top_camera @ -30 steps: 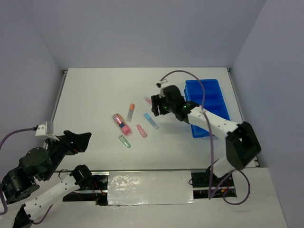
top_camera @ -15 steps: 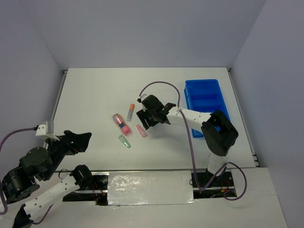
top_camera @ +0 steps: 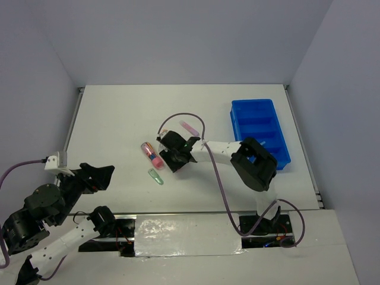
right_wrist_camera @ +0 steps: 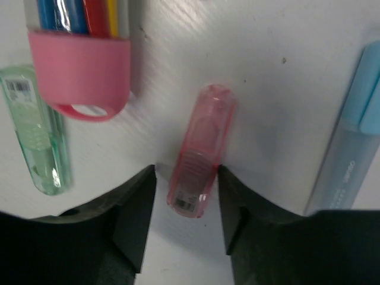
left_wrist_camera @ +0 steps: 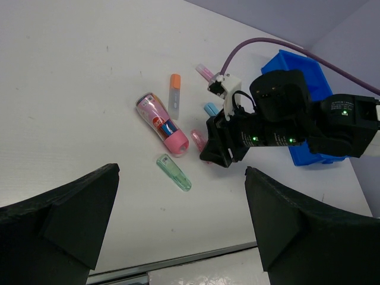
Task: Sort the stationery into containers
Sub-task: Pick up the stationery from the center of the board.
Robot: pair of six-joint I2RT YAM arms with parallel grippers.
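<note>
My right gripper (right_wrist_camera: pixel 187 178) is down on the table, its jaws astride a clear pink marker (right_wrist_camera: pixel 200 154). The right finger touches the marker and a narrow gap shows at the left finger. In the top view this gripper (top_camera: pixel 174 159) covers the marker. Close by lie a pink-capped pen pack (right_wrist_camera: pixel 80 59), a clear green marker (top_camera: pixel 155 176) and a light blue marker (right_wrist_camera: pixel 350 154). The blue tray (top_camera: pixel 261 127) stands to the right. My left gripper (left_wrist_camera: pixel 181 178) hangs wide open above the table's near left, holding nothing.
An orange-capped marker (left_wrist_camera: pixel 174 95) lies above the pen pack (left_wrist_camera: pixel 161 123). A pale pink marker (top_camera: pixel 190 127) lies behind the right wrist, beside its purple cable (top_camera: pixel 178 116). The table's front edge (left_wrist_camera: pixel 178 261) runs just below my left fingers.
My right arm moved a short way toward the table's front and a little left over the group of markers, came down over the pink marker and narrowed its jaws around it. The left arm has not moved.
</note>
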